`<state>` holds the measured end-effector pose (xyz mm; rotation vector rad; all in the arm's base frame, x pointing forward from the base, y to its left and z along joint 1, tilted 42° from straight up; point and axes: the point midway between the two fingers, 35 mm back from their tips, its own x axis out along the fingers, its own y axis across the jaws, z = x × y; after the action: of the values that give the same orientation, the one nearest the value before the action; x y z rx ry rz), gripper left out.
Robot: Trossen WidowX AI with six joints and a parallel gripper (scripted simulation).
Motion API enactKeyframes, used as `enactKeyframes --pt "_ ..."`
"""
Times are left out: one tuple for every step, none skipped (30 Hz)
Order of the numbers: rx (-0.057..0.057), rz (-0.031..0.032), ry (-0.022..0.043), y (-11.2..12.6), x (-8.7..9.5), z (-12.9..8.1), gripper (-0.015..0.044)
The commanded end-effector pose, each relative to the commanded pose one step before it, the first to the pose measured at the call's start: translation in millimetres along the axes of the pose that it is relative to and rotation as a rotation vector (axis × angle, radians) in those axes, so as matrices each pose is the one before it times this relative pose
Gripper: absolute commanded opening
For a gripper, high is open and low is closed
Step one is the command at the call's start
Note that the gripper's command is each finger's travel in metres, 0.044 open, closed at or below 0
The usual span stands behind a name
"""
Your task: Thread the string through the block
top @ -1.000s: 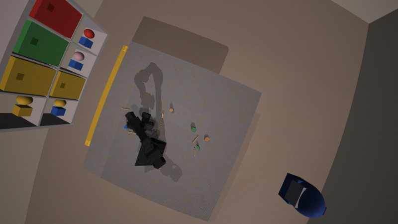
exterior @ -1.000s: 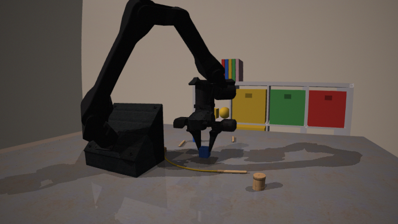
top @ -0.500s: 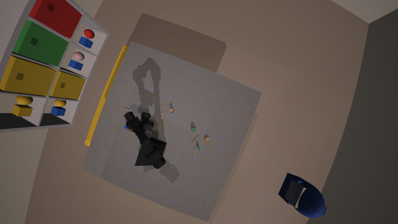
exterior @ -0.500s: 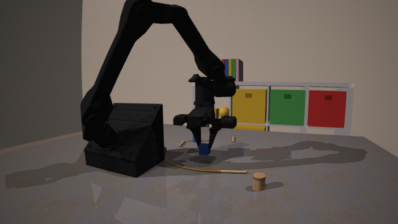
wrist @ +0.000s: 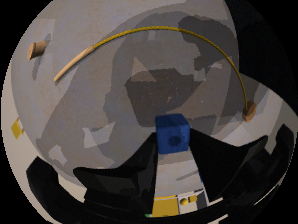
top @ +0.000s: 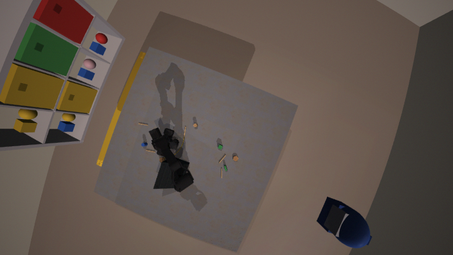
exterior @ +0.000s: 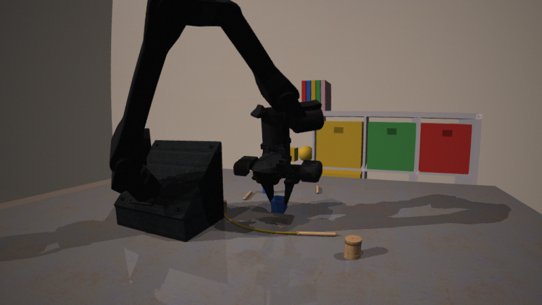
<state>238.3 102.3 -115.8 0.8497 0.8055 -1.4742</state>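
My gripper [exterior: 279, 201] [wrist: 173, 145] points straight down just beside the arm's base and is shut on a small blue block [exterior: 279, 205] [wrist: 172, 128] with a dark hole in its side. The block sits at or just above the table. The thin wooden stick [exterior: 316, 233] [wrist: 73, 64] [top: 184, 130] lies flat on the table in front of the gripper, apart from it. Its yellow string [exterior: 257, 229] [wrist: 166, 30] curves back to the round wooden button [wrist: 250, 112] [top: 162, 159] by the base. In the overhead view the arm hides the block.
A wooden cylinder [exterior: 352, 247] [top: 195, 125] stands near the stick's tip. Loose sticks [exterior: 246, 194] [top: 142, 123] [top: 222, 158] lie about. A blue cylinder [top: 144, 144], a green cube [top: 219, 147] and another wooden cylinder [top: 235, 157] are on the table. The arm's base [exterior: 177, 189] stands left of the gripper.
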Motion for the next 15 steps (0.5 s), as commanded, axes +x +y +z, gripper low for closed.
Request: enactKeyframes --pt "-0.0082 0.00183 0.08495 -1.55 0.65 5.32 0.0" --pt "-0.0008 0.00275 0.0193 0.04 -0.11 1.14 0.0" --pt "-0.001 0.00326 0.01922 0.04 -0.17 1.13 0.0" --pt "0.0 -0.00042 0.00325 0.0 0.08 0.22 0.0" --pt "0.0001 -0.00118 0.00976 -0.01 0.24 0.65 0.0" --pt "0.0001 -0.00131 0.01266 -0.01 0.29 0.84 0.0" --pt "0.0001 -0.00152 0.01919 -0.01 0.38 1.27 0.0" --pt "-0.0001 -0.00099 0.0202 0.0 0.32 1.33 0.0" --pt "-0.0002 -0.00038 0.02152 0.01 0.25 1.41 0.0" --pt "-0.0003 0.00032 0.0212 0.02 0.16 1.38 0.0" --pt "-0.0005 0.00102 0.02153 0.02 0.07 1.4 0.0" --pt "-0.0006 0.0017 0.02118 0.03 -0.02 1.37 0.0" --pt "-0.0008 0.00239 0.02111 0.04 -0.11 1.36 0.0" --pt "-0.0007 0.00229 0.01608 0.03 -0.14 1.03 0.0" --pt "0.0001 -0.00055 0.00384 -0.01 0.06 0.26 0.0"
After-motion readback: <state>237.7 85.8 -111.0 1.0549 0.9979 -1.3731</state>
